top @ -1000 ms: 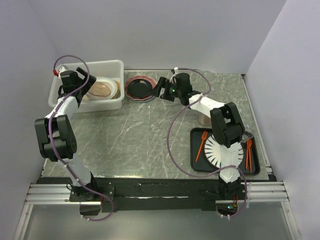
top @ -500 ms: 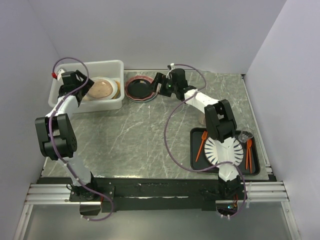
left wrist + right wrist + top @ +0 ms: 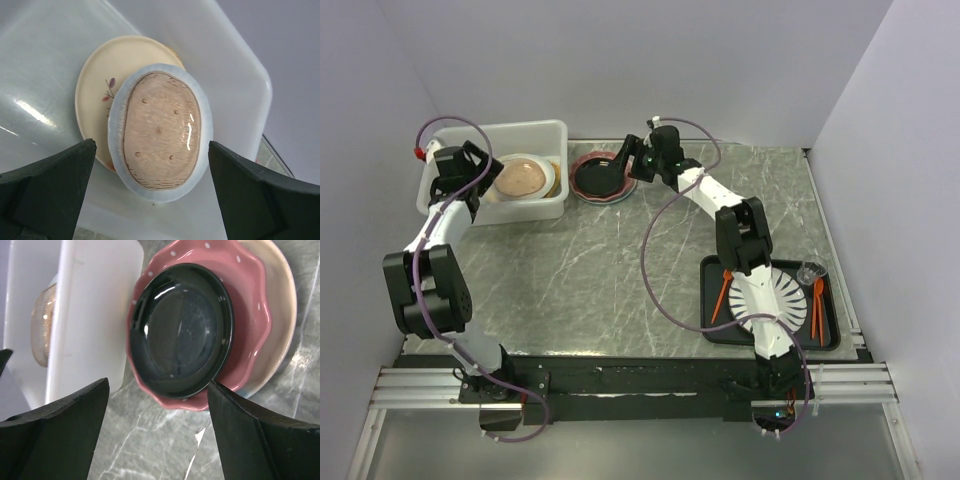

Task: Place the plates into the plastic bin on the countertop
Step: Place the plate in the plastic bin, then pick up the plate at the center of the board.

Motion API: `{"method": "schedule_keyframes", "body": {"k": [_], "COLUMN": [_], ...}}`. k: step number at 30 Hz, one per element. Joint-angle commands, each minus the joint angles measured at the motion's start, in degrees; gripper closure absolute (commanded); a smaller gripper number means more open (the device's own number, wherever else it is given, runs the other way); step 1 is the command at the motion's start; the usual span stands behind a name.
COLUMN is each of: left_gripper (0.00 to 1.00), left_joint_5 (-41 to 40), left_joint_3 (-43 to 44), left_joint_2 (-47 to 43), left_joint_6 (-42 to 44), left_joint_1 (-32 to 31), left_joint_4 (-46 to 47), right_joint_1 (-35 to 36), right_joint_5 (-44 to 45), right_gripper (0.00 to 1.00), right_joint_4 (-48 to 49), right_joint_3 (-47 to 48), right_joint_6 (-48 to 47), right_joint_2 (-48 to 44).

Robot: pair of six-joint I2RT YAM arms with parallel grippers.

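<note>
Right tool (image 3: pixel 627 162) over marbled countertop (image 3: pixel 600 270)

A: From where does the top view look?

B: From high above, behind the near edge of the countertop (image 3: pixel 620 270), down on the whole surface, from far.

A: And the two wrist views?

B: Both look down from near. The left one faces into the plastic bin (image 3: pixel 240 60) at the far left corner; the right one faces the plates (image 3: pixel 182 330) just beside it. The bin's side wall shows in both.
</note>
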Motion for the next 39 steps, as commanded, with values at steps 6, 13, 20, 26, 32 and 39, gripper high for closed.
{"method": "schedule_keyframes", "body": {"k": [6,13,20,26,32,39], "left_gripper": [0.01,0.01,0.01,0.01,0.01,0.01], "left_joint_5": [6.6,9.2,11.1,12.2,12.6,13.2], "left_joint_3": [-1.6,-1.6,-2.9,-2.9,-2.9,-3.1], "left_joint_2": [-4.1,-3.5,-4.2,-3.7,-3.8,-3.7], "left_joint_6": [0.5,0.2,0.5,0.4,0.4,0.4], "left_joint_1": [0.1,0.1,0.1,0.1,0.1,0.1], "left_joint_4": [6.1,6.9,9.4,9.9,10.2,10.8], "right_joint_1": [0.5,0.3,-0.1,-0.1,-0.2,-0.3], "right_joint_5": [0.7,2.4,4.3,3.6,3.0,2.2], "right_gripper": [0.19,0.2,0.2,0.23,0.28,0.46], "right_joint_4": [-3.4,-3.6,-3.7,-3.4,-3.1,-2.7], "right_joint_3": [10.6,12.0,14.4,19.2,19.3,18.5], "right_joint_6": [3.8,5.4,7.4,10.4,11.1,11.3], "right_joint_2": [6.6,8.2,11.0,14.9,16.0,16.3]}}
